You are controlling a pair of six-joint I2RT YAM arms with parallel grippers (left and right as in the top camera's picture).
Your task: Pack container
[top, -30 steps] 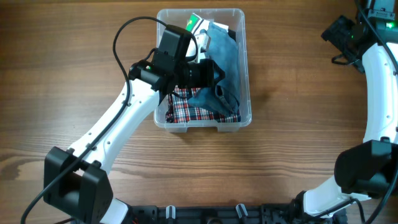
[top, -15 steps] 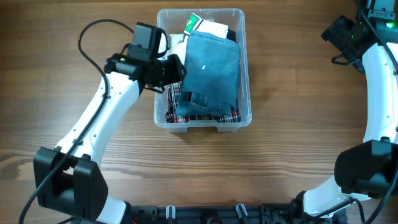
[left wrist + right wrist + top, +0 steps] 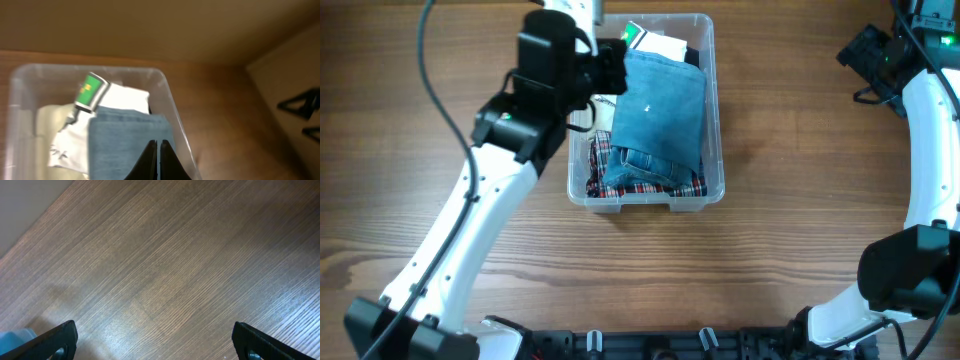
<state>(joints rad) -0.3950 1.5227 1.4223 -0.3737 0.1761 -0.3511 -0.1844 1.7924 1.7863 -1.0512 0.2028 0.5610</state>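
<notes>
Denim jeans (image 3: pixel 665 105) sit folded over a plaid shirt (image 3: pixel 608 172) in the container (image 3: pixel 712 70) — packing looks approx. done. Jaws: left gripper (image 3: pixel 157 159) pressed together, empty; right gripper (image 3: pixel 156 344) spread wide, empty.

White left arm (image 3: pixel 470 235) and right arm (image 3: pixel 930 150); black joints (image 3: pixel 905 270), cable (image 3: pixel 423 60), left gripper (image 3: pixel 157 148).

From overhead, my left arm (image 3: pixel 545 80) covers the left rear corner of the container (image 3: pixel 716 120), and the jeans (image 3: pixel 662 105) bury all but the left and front edges of the plaid cloth (image 3: pixel 609 168). My left wrist view is blurred, cuts off the container's near end, and leaves the print on the green-and-white tag (image 3: pixel 90 90) too small to read. Of my right tool (image 3: pixel 157 341) only two finger ends show, in the wrist view's bottom corners.
</notes>
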